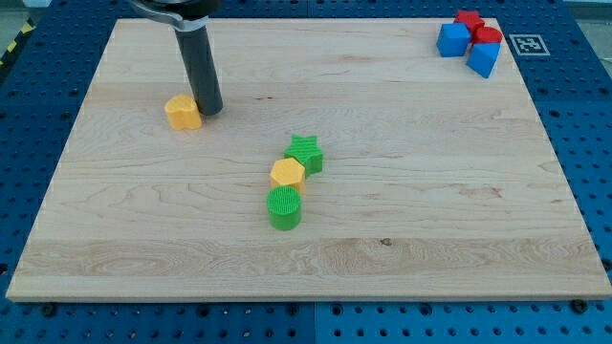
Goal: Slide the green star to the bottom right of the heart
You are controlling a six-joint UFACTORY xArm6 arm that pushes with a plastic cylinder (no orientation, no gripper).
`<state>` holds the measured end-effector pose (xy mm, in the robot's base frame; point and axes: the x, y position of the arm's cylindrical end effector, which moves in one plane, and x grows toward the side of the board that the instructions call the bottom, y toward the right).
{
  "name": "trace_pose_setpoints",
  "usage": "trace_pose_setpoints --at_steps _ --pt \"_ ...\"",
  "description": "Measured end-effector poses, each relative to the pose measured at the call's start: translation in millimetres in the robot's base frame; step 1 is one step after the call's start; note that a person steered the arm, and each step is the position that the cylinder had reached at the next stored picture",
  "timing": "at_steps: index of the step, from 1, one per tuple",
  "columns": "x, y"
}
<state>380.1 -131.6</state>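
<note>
The green star (306,152) lies near the board's middle, touching a yellow hexagon (287,173) at its lower left. A green cylinder (284,207) stands just below the hexagon. A yellow heart (183,112) lies at the view's upper left. My tip (210,111) rests on the board right beside the heart's right side, touching or nearly touching it, far up and left of the star.
A cluster of blue and red blocks sits at the top right corner: a blue cube (452,39), a red star (469,19), a red cylinder (488,36) and a blue block (483,59). The wooden board (430,191) lies on a blue pegboard.
</note>
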Motion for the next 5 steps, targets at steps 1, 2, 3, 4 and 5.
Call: trace_pose_setpoints --at_steps 1,2,3,4,5 --pt "0.0 27.1" --pt "1.9 95.2" --pt "21.9 152.5" --pt "87.1 173.5" --pt "109.6 174.4"
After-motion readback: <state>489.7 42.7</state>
